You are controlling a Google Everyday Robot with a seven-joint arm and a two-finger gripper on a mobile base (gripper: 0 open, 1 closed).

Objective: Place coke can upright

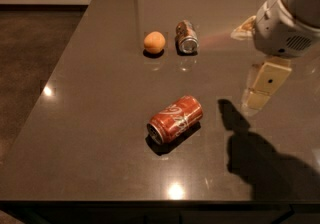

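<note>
The coke can [175, 119] is seen lying on its side approx. at frame centre, on the dark table [90, 118]. The gripper [262, 88] is held at mid-right, well apart from it; it's released. An orange [154, 42] & a silver can [186, 37] are seen near each other at upper centre.

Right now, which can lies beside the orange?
The silver can, far back beside the orange; the red coke can lies alone mid-table. The gripper hangs at right.
</note>
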